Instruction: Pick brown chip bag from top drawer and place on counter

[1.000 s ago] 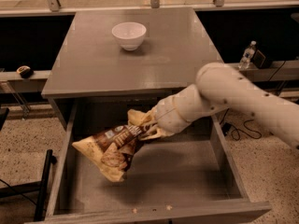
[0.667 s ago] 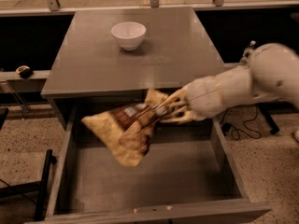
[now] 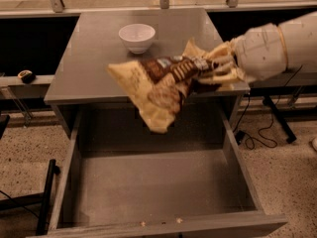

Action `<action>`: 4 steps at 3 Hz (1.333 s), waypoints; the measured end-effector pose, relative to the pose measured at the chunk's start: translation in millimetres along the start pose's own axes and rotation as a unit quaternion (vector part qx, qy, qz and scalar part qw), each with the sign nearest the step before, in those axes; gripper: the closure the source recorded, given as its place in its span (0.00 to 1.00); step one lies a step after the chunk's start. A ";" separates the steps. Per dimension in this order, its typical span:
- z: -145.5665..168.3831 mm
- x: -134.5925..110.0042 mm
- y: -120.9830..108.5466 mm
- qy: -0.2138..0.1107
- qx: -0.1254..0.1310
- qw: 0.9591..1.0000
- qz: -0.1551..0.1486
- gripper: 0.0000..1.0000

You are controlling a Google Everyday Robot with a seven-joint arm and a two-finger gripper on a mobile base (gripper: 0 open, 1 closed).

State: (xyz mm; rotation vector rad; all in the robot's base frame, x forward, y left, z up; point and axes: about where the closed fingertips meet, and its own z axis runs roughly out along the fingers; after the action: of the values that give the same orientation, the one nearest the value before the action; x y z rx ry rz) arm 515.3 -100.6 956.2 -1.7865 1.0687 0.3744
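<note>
The brown chip bag (image 3: 161,83) hangs in the air over the counter's front edge, its pale lower corner dangling in front of the top drawer's back. My gripper (image 3: 210,68) is shut on the bag's right end, coming in from the right on the white arm (image 3: 267,48). The top drawer (image 3: 158,192) stands pulled out and holds nothing but a few crumbs near its front wall. The counter (image 3: 94,58) is the grey cabinet top behind the bag.
A white bowl (image 3: 136,36) stands on the counter's back middle, just behind the bag. A black frame (image 3: 44,197) stands left of the drawer. Cables (image 3: 257,133) lie on the floor to the right.
The gripper has lifted the bag up out of the drawer and carried it up and right, to counter height.
</note>
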 end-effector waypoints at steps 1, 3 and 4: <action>1.4 57.6 -78.7 0.149 0.042 0.987 0.051 1.00; 76.4 137.4 -111.3 0.196 -0.022 0.954 0.228 0.81; 87.5 143.3 -110.8 0.191 -0.032 0.948 0.253 0.50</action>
State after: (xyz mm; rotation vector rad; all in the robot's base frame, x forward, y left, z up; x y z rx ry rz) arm 702.7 -82.2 885.6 -1.6606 1.8197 0.3783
